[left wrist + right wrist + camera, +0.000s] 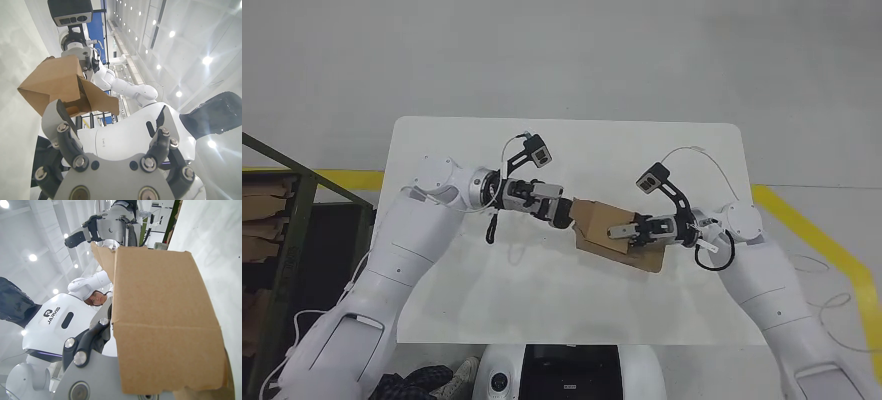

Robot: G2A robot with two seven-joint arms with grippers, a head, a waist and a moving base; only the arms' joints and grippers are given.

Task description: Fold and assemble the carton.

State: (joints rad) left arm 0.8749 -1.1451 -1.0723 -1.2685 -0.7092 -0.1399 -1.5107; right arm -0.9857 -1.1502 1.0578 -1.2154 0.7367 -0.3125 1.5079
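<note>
The carton [602,222] hangs between the two grippers over the middle of the table [442,300], and its long axis runs along the line from one gripper to the other. The coming move depends on that lie: the open end, with its loose flaps [102,98], faces the left gripper [111,106]. The closed end sits back against the right gripper [627,231].

The right gripper looks to be clamped on the carton, with the broad brown side panel lying right across its palm. One of its fingers is hidden behind the cardboard, so I judge the hold mostly from the box sitting tilted and held well clear of the table, with nothing else gripping it.

The left gripper is spread wide and holds nothing. The carton is straight ahead of it and very close. One of its fingers [60,111] is just beside the lower edge of the open mouth, perhaps touching it. The other finger stands well out to the far side, clear of the cardboard.

The left gripper is the free one and the nearer to the flaps, so folding them in looks like its job while the right steadies the box.

What stands in the way is the box itself. One long flap juts out towards the left gripper, across the gap between its fingers, and it would have to be pushed in rather than caught edge-on. Beyond the carton from the left gripper there is just the right gripper's wrist.

Behind the left arm, off the table, a green rack [282,190] holds flat cardboard, well apart from the work.
</note>
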